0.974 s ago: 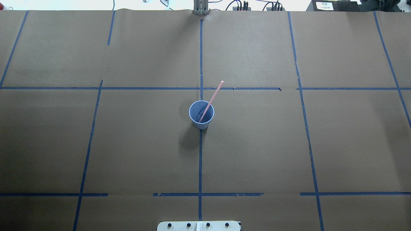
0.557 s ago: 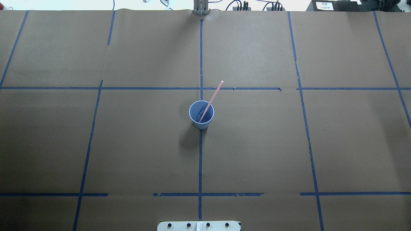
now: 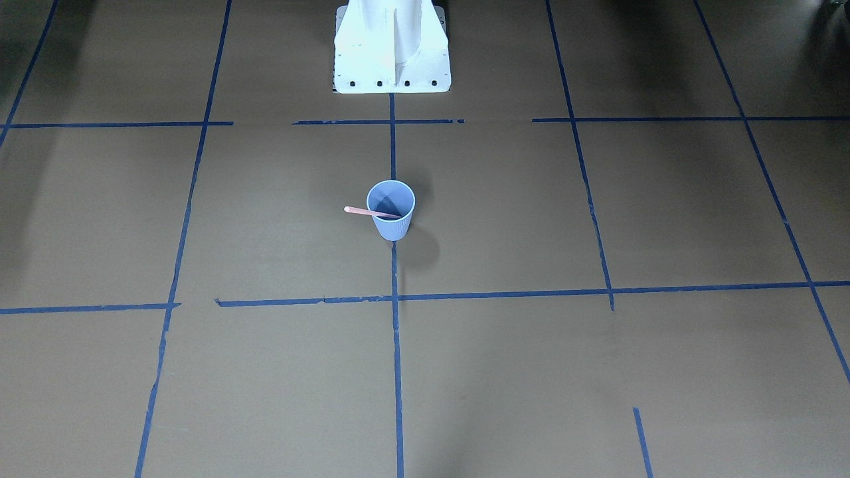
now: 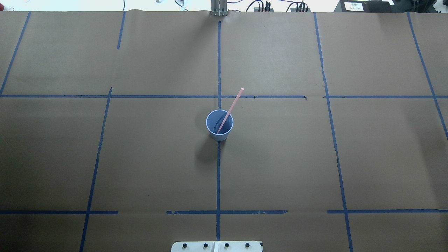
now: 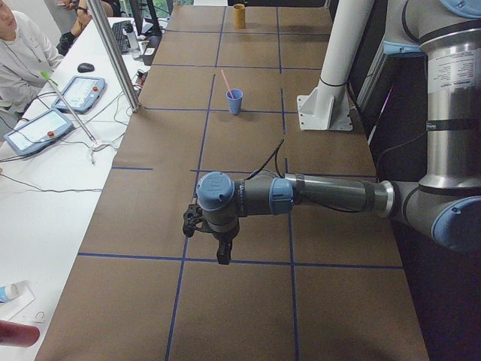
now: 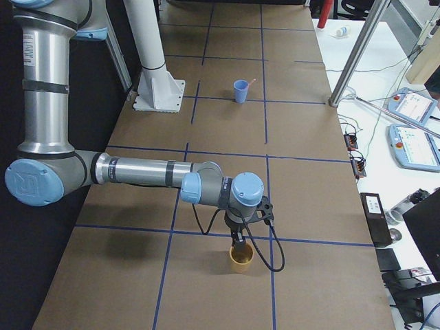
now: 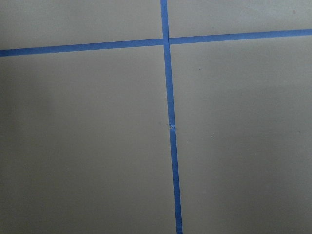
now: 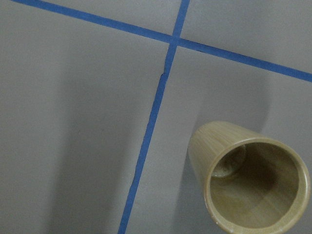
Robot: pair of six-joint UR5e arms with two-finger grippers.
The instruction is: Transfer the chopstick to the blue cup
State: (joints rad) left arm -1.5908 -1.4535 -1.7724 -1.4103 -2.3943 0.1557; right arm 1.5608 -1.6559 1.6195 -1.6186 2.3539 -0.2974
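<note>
The blue cup [image 4: 219, 125] stands upright at the table's middle, on the centre tape line; it also shows in the front view [image 3: 392, 220]. One pale pink chopstick [image 4: 232, 105] stands in it, leaning on the rim, its upper end pointing away from the robot and to its right [image 3: 358, 211]. Neither gripper shows in the overhead or front views. The left gripper [image 5: 222, 256] hangs over the table's left end, far from the cup. The right gripper [image 6: 238, 242] hangs over a bamboo cup at the right end. Both are open.
An empty bamboo cup [image 8: 204, 156] [image 6: 240, 263] stands under the right wrist. The robot's white base [image 3: 392, 46] is at the near edge. Operators, tablets and cables [image 5: 37, 128] lie beyond the table's far side. Blue tape lines grid the brown paper.
</note>
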